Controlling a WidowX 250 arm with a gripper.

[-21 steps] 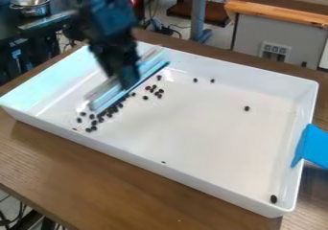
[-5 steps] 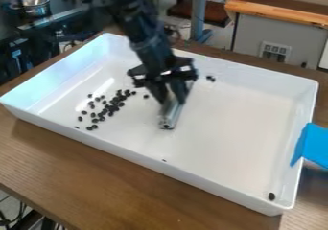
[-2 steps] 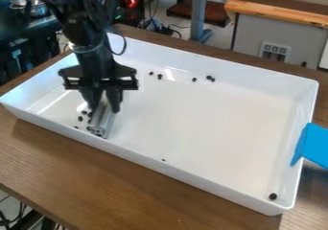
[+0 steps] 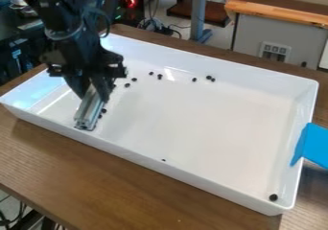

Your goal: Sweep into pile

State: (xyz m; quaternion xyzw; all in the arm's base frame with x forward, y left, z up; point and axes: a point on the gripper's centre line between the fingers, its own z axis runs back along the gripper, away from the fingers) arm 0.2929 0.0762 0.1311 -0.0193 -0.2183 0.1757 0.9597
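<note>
Camera view: inside the tray (image 4: pixel 141 155), the sweep looks partly done. A few beans (image 4: pixel 104 111) lie close along the bar (image 4: pixel 89 113) at left; any pile on its far-left side is hidden. Stragglers need gathering: a loose scatter towards the far wall, one by the near wall, another in the near right corner. The claw (image 4: pixel 94 91) is closed down only to the bar's width, gripping it between its fingers.

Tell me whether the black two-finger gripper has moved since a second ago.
Yes, the gripper has moved slightly toward the view's left, over the left part of the white rectangular tray.
</note>
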